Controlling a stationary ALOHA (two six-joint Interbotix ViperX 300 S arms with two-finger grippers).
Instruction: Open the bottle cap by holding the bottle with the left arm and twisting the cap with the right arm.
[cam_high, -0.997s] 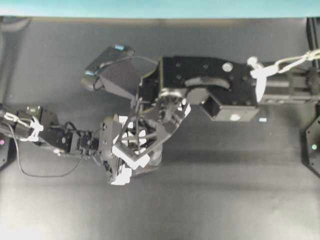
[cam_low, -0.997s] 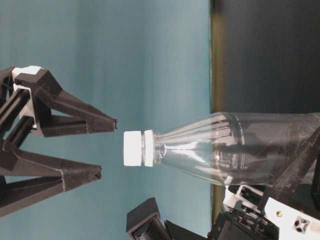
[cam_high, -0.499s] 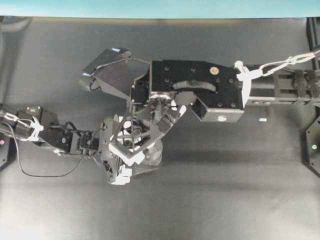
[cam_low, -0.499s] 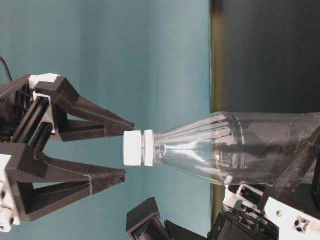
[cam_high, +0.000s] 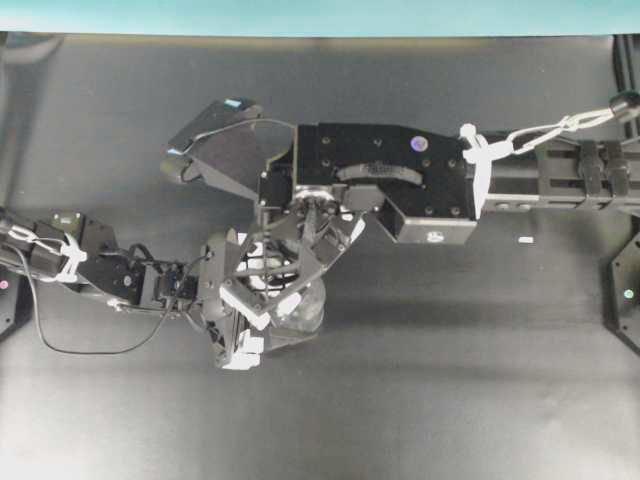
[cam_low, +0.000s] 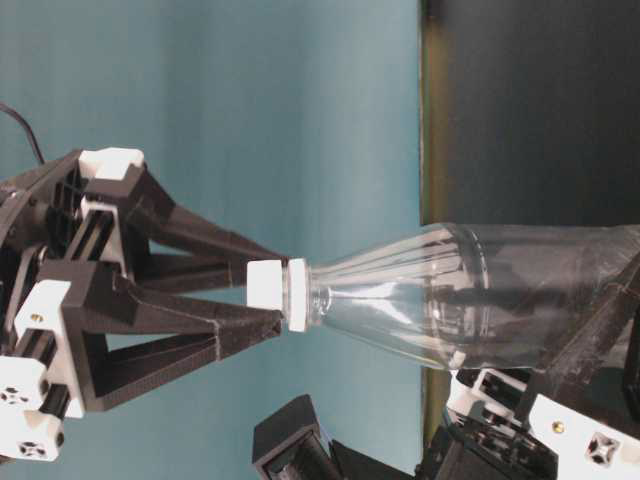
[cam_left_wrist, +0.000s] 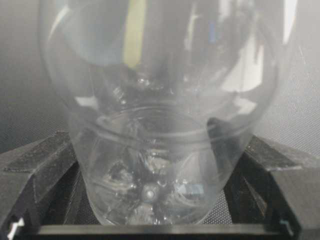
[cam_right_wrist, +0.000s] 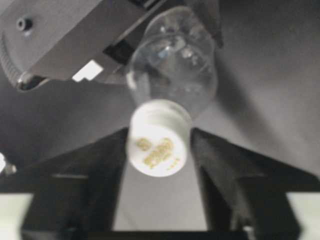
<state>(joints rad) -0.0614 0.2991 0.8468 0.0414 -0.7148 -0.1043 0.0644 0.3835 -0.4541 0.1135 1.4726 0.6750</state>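
The clear bottle (cam_low: 450, 300) stands upright on the dark table, and its base fills the left wrist view (cam_left_wrist: 150, 150). My left gripper (cam_high: 245, 325) is shut on the bottle's lower body, one finger (cam_left_wrist: 45, 165) on each side. The white bottle cap (cam_low: 268, 295) sits on the neck. My right gripper (cam_low: 262, 292) reaches down from above, with its fingers pressed on both sides of the cap (cam_right_wrist: 159, 142). In the overhead view the right gripper (cam_high: 272, 285) hides the cap, and only part of the bottle (cam_high: 305, 312) shows.
The right arm's boxy wrist housing (cam_high: 380, 185) and beam stretch in from the right. A small white scrap (cam_high: 526, 240) lies on the dark table. A black base (cam_high: 625, 290) stands at the right edge. A teal wall runs along the back.
My right gripper came down over the cap from open and apart, and its fingers closed in onto the cap's sides. The right arm shifted left. The left gripper and bottle stayed still.
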